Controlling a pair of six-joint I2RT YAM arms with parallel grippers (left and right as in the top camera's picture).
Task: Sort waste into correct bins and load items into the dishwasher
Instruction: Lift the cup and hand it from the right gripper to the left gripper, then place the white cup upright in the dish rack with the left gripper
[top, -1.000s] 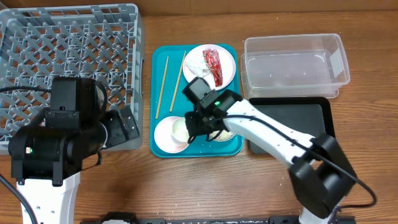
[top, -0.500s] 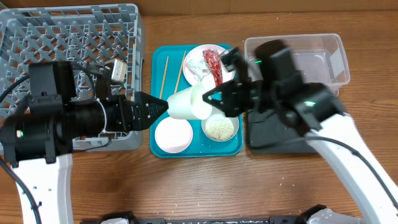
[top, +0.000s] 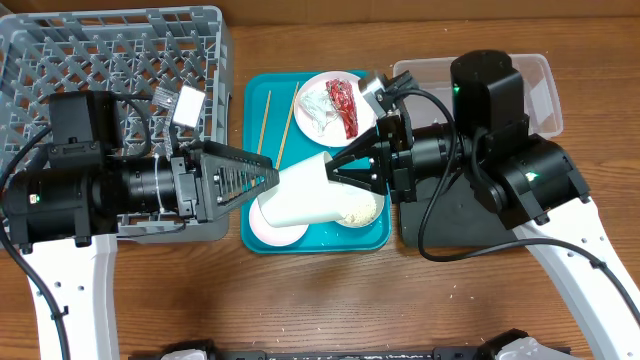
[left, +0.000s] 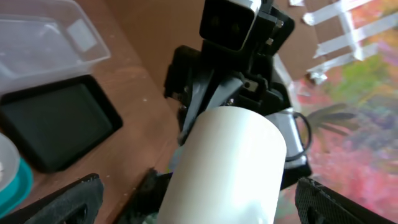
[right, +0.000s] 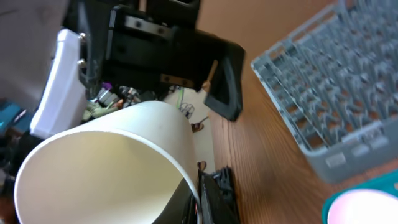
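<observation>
A white paper cup (top: 305, 198) hangs on its side above the teal tray (top: 258, 110). My right gripper (top: 345, 172) is shut on its rim; the right wrist view shows the rim (right: 106, 168) pinched between the fingers (right: 208, 193). My left gripper (top: 265, 180) is open, its fingers spread on either side of the cup's closed end. In the left wrist view the cup (left: 230, 162) fills the gap between the wide-apart fingers (left: 199, 199). The grey dish rack (top: 110, 60) is at the back left and also shows in the right wrist view (right: 336, 93).
The tray holds a plate (top: 370, 95) with a red wrapper and tissue, two chopsticks (top: 262, 135), a bowl of rice (top: 362, 210) and a white bowl (top: 268, 228). A clear bin (top: 470, 95) and a black tray (top: 420, 238) sit to the right.
My right gripper has lifted the cup off the tray and turned it on its side. Both arms have risen toward the camera, and my left gripper's open fingers have come up around the cup's closed end.
</observation>
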